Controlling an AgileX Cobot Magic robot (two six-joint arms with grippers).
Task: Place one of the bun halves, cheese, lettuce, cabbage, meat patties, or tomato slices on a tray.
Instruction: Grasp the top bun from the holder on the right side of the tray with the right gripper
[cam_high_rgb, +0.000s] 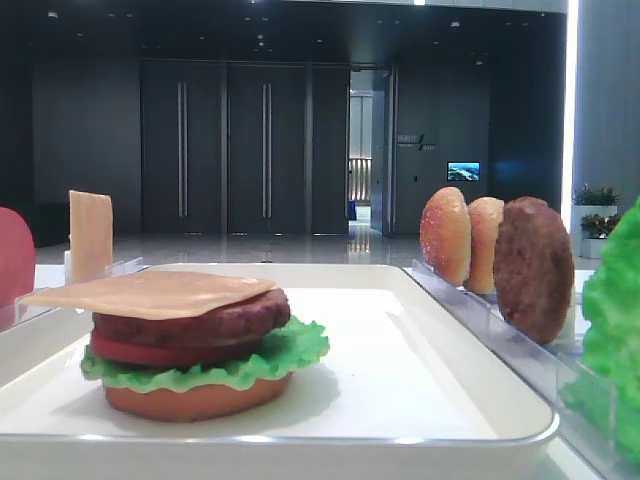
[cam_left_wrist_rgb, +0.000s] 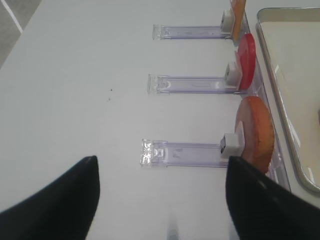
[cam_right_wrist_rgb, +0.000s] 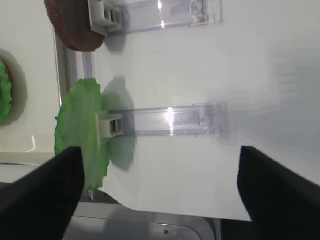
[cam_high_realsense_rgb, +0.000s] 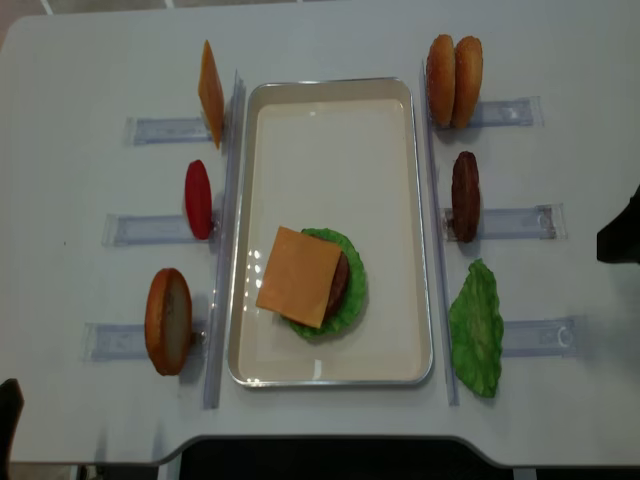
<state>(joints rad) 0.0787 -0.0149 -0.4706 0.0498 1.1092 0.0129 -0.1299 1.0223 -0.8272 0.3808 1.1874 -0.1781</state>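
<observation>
Standing on edge in its clear rack, the lettuce is seen from the right wrist view just beyond the left of the two dark fingers of the right gripper, which are spread wide with only bare worktop between them; nothing is pinched. The leaf lies off to the side of the gap, not inside it, and does not touch either finger. A meat patty stands in the next rack farther along.

Relative to the tray, the lettuce sits just outside its right rim near the front corner, the patty outside the right rim at mid-length, and the two bun halves outside the right rim near the far corner. On the tray's left side stand a cheese slice, a tomato slice and an orange-brown bun base. Inside the tray, toward its front, a stack is topped by cheese over patty, tomato, lettuce and bun base.

The left gripper also has its fingers spread over bare worktop, holding nothing.
</observation>
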